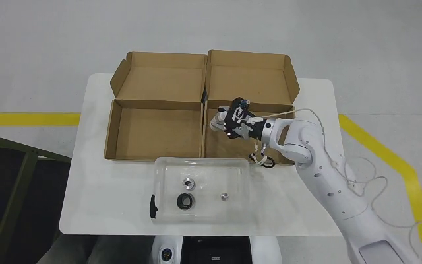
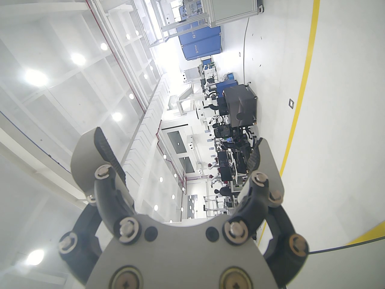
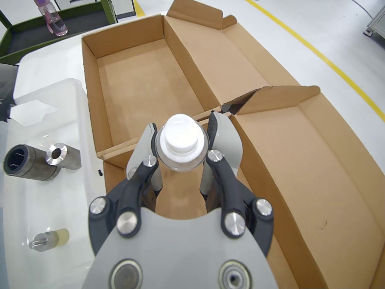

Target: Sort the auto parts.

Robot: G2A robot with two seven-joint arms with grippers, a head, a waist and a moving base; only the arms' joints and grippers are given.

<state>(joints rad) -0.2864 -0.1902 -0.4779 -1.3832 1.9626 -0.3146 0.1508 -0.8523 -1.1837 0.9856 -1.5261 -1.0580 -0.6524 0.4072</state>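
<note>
My right gripper (image 3: 183,136) is shut on a round part with a white cap and a clear body (image 3: 181,144). It hangs over the right cardboard box (image 1: 280,135), at the end nearest the left cardboard box (image 1: 155,132); from above the gripper (image 1: 225,123) sits just right of the wall between them. Both box floors look bare. In the clear plastic tray (image 1: 234,198) lie a dark bearing sleeve (image 3: 25,162), a silver bored cylinder (image 3: 61,155) and a small pin (image 3: 48,240). My left gripper (image 2: 180,141) is open, holds nothing and points off into the room.
The boxes' lid flaps (image 1: 247,69) stand open at the back of the white table (image 1: 99,191). A small black piece (image 1: 153,209) lies by the tray's left edge. A pink bottle (image 3: 49,13) stands on a green cart beyond the table.
</note>
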